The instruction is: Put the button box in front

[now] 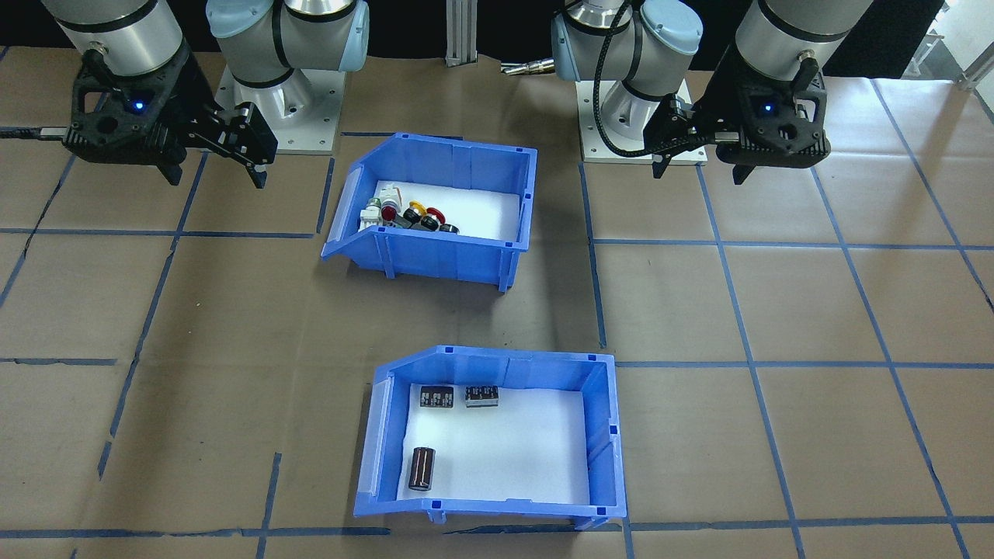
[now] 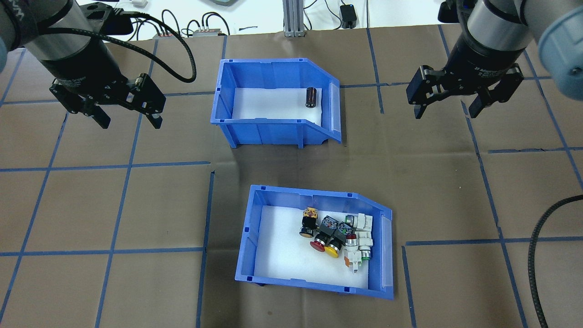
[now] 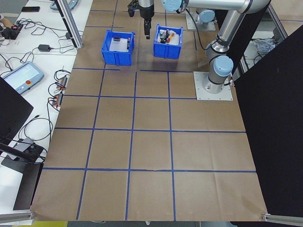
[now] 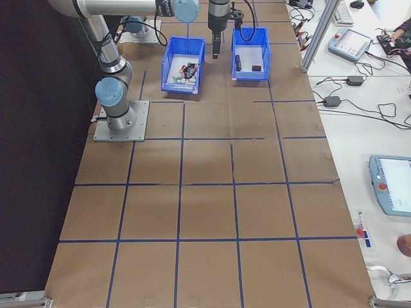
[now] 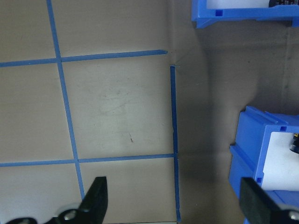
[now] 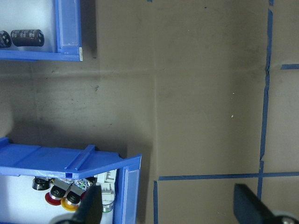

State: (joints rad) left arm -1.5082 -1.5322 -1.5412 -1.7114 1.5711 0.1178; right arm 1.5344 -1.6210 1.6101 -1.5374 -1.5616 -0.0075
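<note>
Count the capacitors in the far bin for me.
3, all in the capacitor bin: one capacitor lying near the sloped lip, and two side by side against the wall nearest the robot. The overhead view shows only one; that wall hides the others.

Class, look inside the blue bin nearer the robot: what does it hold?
The button box holds a cluster of push-button switches with red, yellow, black and white parts, lying on a white liner toward its sloped lip. Anything beneath the pile is covered.
</note>
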